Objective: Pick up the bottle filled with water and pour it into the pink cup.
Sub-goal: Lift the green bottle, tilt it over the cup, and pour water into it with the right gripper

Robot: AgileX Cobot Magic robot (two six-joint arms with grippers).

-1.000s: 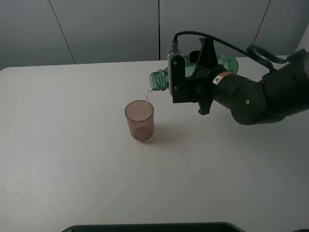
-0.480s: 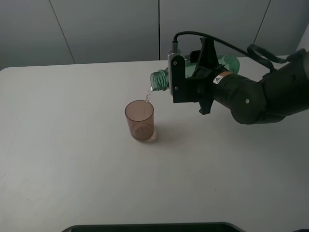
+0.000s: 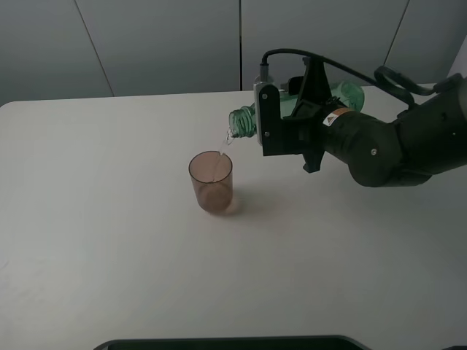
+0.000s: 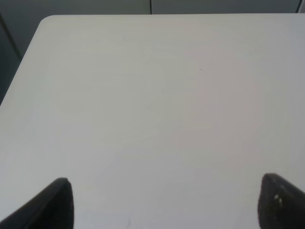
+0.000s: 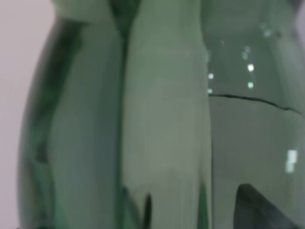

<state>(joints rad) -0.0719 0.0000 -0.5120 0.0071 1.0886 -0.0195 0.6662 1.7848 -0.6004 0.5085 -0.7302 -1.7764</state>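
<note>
Slim see-through green bottle (image 3: 244, 122) crept back slightly, still pouring.
My right gripper (image 3: 276, 111) pinches it; the small brownish-pink plastic cup (image 3: 211, 182) stands below, past its tips. Left gripper (image 4: 167, 204): spread.

The bottle (image 3: 244, 122) is see-through green, the pink cup (image 3: 211, 184) brownish-translucent, the table (image 3: 102, 233) white.
</note>
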